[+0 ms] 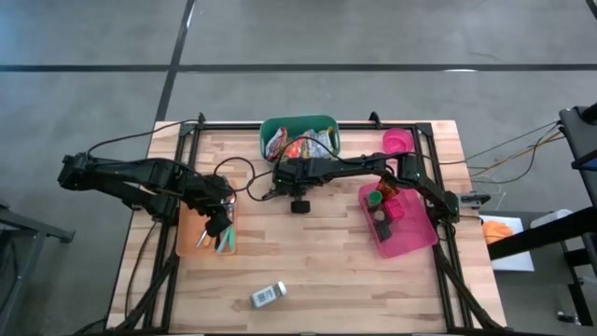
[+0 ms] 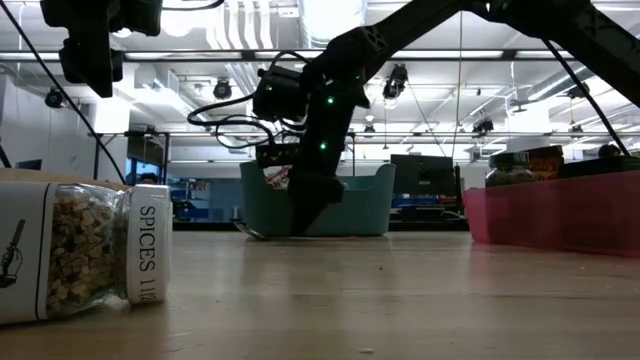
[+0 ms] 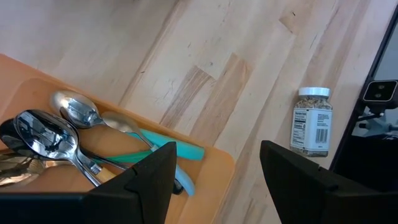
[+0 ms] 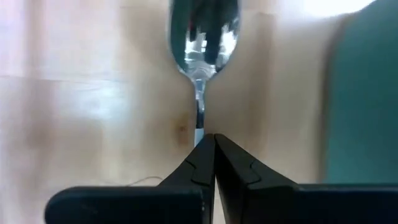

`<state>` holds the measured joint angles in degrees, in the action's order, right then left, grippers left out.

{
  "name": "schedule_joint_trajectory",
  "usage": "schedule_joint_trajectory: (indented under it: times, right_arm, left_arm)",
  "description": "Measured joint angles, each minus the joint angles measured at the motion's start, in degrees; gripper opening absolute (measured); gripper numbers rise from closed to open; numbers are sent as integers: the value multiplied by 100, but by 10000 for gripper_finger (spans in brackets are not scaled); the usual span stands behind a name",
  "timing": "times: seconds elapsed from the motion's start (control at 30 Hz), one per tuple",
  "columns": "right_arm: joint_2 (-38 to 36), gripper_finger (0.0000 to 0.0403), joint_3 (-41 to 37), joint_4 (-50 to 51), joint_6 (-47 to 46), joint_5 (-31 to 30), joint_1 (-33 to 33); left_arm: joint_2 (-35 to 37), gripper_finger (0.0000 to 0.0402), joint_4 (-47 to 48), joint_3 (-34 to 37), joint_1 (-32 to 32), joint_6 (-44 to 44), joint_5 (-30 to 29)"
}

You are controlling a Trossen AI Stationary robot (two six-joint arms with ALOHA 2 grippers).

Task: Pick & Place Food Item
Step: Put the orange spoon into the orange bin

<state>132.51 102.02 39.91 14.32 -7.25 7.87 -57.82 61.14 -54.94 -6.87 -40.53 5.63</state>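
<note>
My right gripper (image 4: 214,138) reaches to the middle of the table, just in front of the green bin (image 1: 300,140), and is shut on a metal spoon (image 4: 205,37). The bin holds packaged snacks (image 1: 303,147). My left gripper (image 3: 217,168) hangs open above the orange tray (image 1: 207,233) near the table's left edge, touching nothing. Several spoons and a teal-handled utensil (image 3: 180,152) lie in that tray. A spice jar (image 1: 268,295) lies on its side near the front edge. My right gripper pinches the spoon's thin handle (image 4: 199,127) between its two fingertips. The fingers slant steeply down from above, and the spoon runs on ahead of them, bowl (image 4: 205,43) farthest away. The spoon lies on the wood beside the green bin.
A pink tray (image 1: 422,238) with jars and small containers sits at the right, and a pink bowl (image 1: 398,140) stands at the far right. Bare wood lies between the orange tray and the pink tray. Cables (image 1: 244,173) trail over the table near the green bin.
</note>
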Motion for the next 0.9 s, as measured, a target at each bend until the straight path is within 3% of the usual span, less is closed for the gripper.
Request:
schedule_joint_trajectory:
  times: [0.23, 0.77, 0.9]
  right_arm:
    - [0, 8, 13, 360, -233, 423, -163]
    - [-420, 9, -37, 774, -1109, 700, -388]
    - [-476, 34, -27, 780, -1312, 1086, -359]
  left_arm:
    - [0, 236, 0, 0, -2, -2, 0]
    - [0, 236, 0, 0, -9, -17, 2]
    - [0, 236, 0, 0, -11, -15, 20]
